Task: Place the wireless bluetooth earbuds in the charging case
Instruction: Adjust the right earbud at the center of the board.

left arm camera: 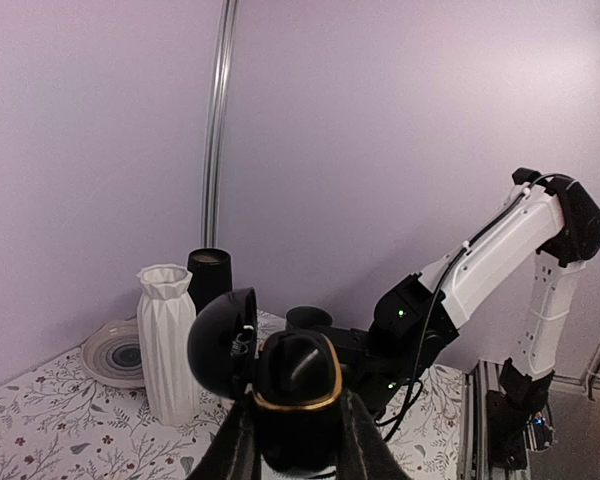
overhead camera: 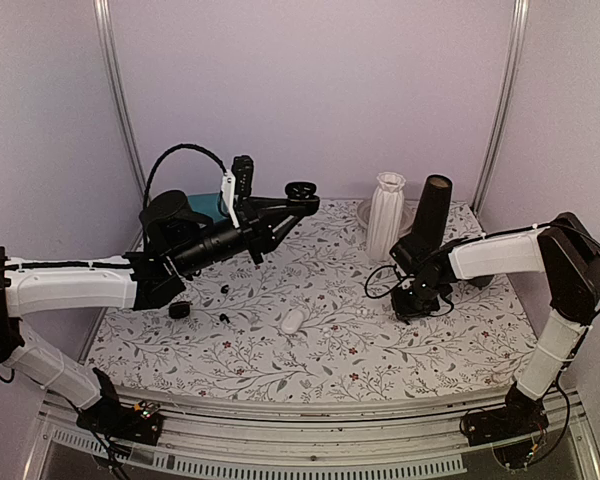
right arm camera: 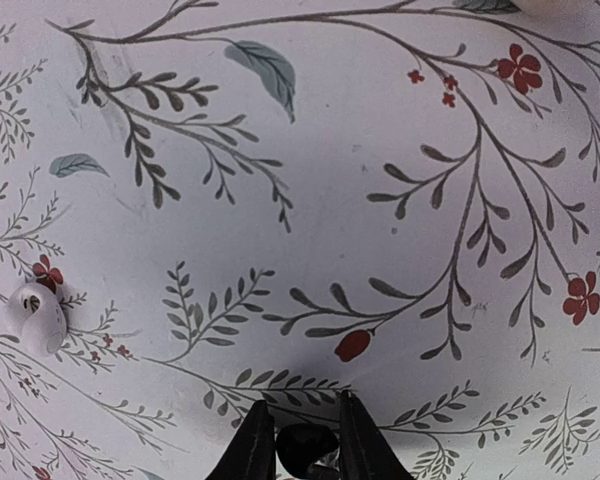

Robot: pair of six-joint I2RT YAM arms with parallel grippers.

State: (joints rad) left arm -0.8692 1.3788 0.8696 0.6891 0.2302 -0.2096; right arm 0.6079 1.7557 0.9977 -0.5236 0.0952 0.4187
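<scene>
**Left arm.** The left claw (left arm camera: 298,432) is gripping the charging case (left arm camera: 298,385), with one finger pressing on each side of its lower body. The case is black with a gold rim. Its lid (left arm camera: 223,340) is standing open, hinged back to the left in the left wrist view. The claw is holding the case well above the bench (overhead camera: 330,350), over the middle of the surface, and is pointing toward the right arm.

**Right arm.** The right claw (right arm camera: 302,440) is reaching straight down to the floral bench surface at centre right. Its fingers (right arm camera: 252,445) are on both sides of a glossy black earbud (right arm camera: 305,452), and the claw is still closing on it. The right wrist view is not showing whether the earbud is touching the surface.

**Other items.**
- A second black bud (overhead camera: 225,288) and a third black bud (overhead camera: 223,316) are lying on the bench beneath the left arm.
- A round black item (overhead camera: 179,310) is lying just left of them.
- A white pebble-shaped item (overhead camera: 292,320) is lying near the bench centre.
- A small white rounded piece (right arm camera: 38,318) is lying at the left of the right wrist view.
- A white ribbed vase (overhead camera: 385,215), a black tumbler (overhead camera: 432,210) and a plate (left arm camera: 115,352) are standing together at the far edge.
</scene>
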